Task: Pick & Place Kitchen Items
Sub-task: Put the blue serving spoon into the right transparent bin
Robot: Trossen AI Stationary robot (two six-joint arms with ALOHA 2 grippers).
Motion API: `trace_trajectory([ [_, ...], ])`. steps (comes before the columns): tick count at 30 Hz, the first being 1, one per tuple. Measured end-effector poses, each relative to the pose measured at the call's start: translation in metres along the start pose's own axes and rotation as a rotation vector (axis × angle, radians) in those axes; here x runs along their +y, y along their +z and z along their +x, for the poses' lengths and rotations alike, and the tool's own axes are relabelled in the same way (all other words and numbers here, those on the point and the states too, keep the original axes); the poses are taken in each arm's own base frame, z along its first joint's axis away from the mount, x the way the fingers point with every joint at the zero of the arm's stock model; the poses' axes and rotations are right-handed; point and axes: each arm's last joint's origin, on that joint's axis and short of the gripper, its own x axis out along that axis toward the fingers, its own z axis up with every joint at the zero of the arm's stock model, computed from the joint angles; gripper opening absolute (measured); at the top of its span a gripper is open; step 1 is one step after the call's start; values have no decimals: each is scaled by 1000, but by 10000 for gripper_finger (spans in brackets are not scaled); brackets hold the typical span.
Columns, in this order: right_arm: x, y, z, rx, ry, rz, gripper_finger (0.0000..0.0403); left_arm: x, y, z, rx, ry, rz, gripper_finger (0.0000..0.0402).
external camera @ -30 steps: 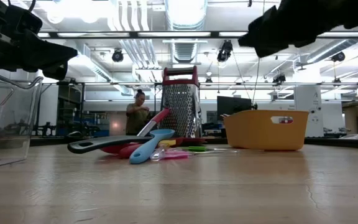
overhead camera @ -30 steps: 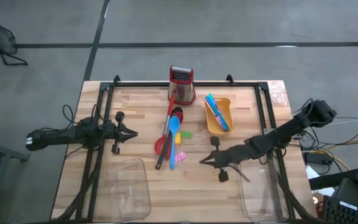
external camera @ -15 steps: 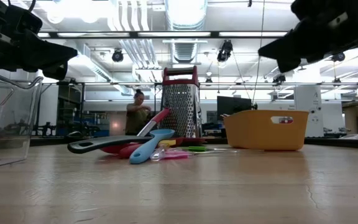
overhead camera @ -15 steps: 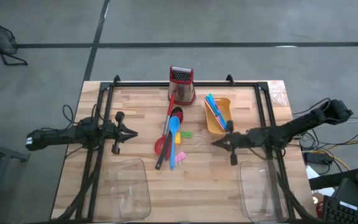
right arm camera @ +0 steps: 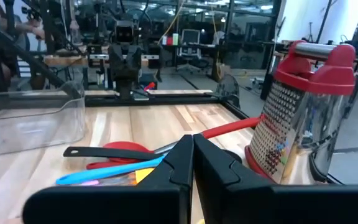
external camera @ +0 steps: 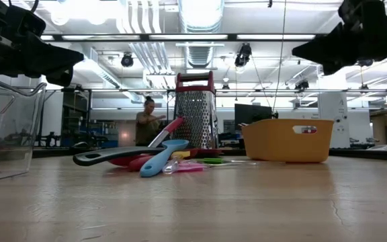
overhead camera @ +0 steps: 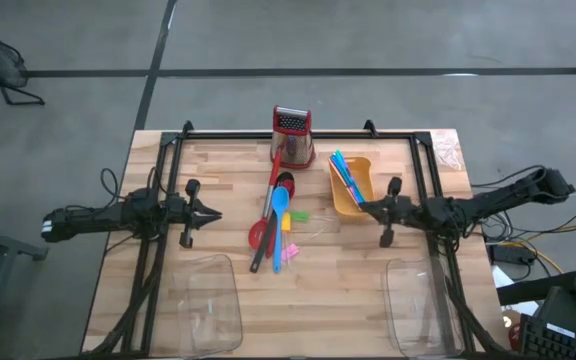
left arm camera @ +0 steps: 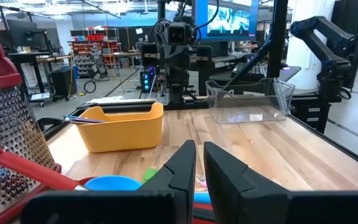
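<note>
Utensils [overhead camera: 276, 222] heaped mid-table before grater [overhead camera: 292, 136], black ladle [external camera: 116, 156] and blue spoon [external camera: 161, 156] on top, sticks [overhead camera: 348, 180] in yellow bin [overhead camera: 354, 205], left gripper [overhead camera: 214, 213] nearly closed, empty, beside heap, right gripper [overhead camera: 360, 206] fully closed, empty, in the air near bin, clear trays [overhead camera: 211, 300] near front edge.

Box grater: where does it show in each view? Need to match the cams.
High view: box grater at the table's far edge, centre.
Low view: grater stands upright, centre, behind the utensil pile.
Left wrist view: grater at the left edge, partly cut off.
Right wrist view: grater at right, red handle on top.
Shared landmark: the yellow bin beside it, except in the right wrist view.
</note>
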Motion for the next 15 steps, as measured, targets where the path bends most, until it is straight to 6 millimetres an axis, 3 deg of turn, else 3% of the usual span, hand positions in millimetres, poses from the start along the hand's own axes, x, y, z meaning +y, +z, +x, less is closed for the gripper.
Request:
trace_trajectory([
  [9, -6, -23, -14, 12, 2, 69, 8, 0, 0, 0, 0, 0, 0, 39],
  [15, -6, -21, -16, 5, 77, 42, 8, 0, 0, 0, 0, 0, 0, 39],
])
